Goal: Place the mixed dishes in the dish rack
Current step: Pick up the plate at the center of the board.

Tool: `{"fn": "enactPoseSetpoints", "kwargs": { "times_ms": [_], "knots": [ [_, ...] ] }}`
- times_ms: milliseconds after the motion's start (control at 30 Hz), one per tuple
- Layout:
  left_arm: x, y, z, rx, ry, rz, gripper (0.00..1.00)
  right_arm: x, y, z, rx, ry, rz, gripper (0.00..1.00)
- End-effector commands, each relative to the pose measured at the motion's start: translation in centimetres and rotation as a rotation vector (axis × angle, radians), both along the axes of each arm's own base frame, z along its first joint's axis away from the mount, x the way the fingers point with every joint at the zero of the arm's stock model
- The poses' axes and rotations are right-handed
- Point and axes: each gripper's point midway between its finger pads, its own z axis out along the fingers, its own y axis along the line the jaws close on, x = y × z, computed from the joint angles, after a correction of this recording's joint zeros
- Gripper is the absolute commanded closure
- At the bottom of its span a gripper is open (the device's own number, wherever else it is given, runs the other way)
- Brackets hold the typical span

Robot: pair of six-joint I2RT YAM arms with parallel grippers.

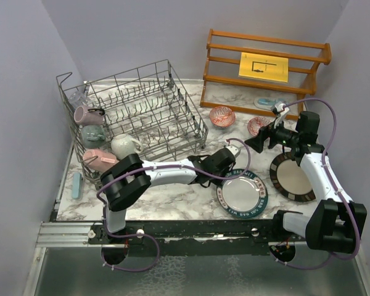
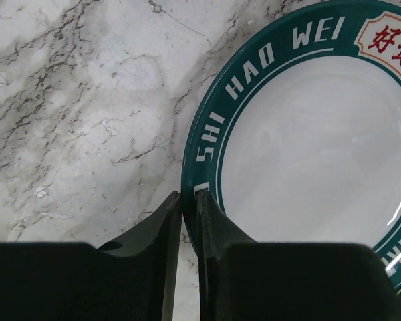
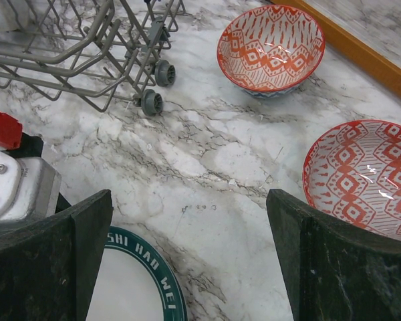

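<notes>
My left gripper [image 1: 226, 174] is shut on the far-left rim of the blue-rimmed lettered plate [image 1: 242, 193], which sits low over the marble; the left wrist view shows the rim [image 2: 207, 127] pinched between my fingers [image 2: 189, 197]. My right gripper [image 1: 254, 143] is open and empty above the table [image 3: 187, 207], between the two red-patterned bowls [image 3: 271, 47] [image 3: 367, 177] and the lettered plate [image 3: 144, 287]. The dark-rimmed beige plate [image 1: 293, 177] lies at the right. The dish rack [image 1: 135, 117] holds mauve [image 1: 86, 114], grey [image 1: 94, 134], white [image 1: 124, 145] and pink [image 1: 100, 160] mugs.
The wooden slatted shelf [image 1: 265, 61] with a yellow card stands at the back right, a light-blue-and-white item [image 1: 265, 102] under it. A light-blue strip [image 1: 77, 185] lies at the table's left edge. The rack's wheeled corner [image 3: 154, 87] is close to my right gripper.
</notes>
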Motion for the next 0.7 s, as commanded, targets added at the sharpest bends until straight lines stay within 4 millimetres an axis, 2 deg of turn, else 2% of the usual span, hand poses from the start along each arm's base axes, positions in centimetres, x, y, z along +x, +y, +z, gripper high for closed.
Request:
{"fn": "enactPoseSetpoints", "kwargs": {
  "times_ms": [0,233,500,667],
  "knots": [
    [1.3,1.1,2.9,0.013,-0.087,0.018,1.00,-0.1,0.3,0.4,0.010,-0.008,0.022,0.03],
    [1.7,1.1,5.4,-0.038,-0.141,0.022,1.00,-0.6,0.9,-0.3,0.040,0.026,0.069,0.04],
    [2.7,2.2,6.5,-0.078,-0.256,0.001,1.00,-3.2,3.2,-0.8,0.134,0.057,0.293,0.04],
    [3.0,2.9,7.3,-0.087,-0.333,-0.026,1.00,-4.7,3.4,-2.6,0.087,0.002,0.407,0.02]
  ]
}}
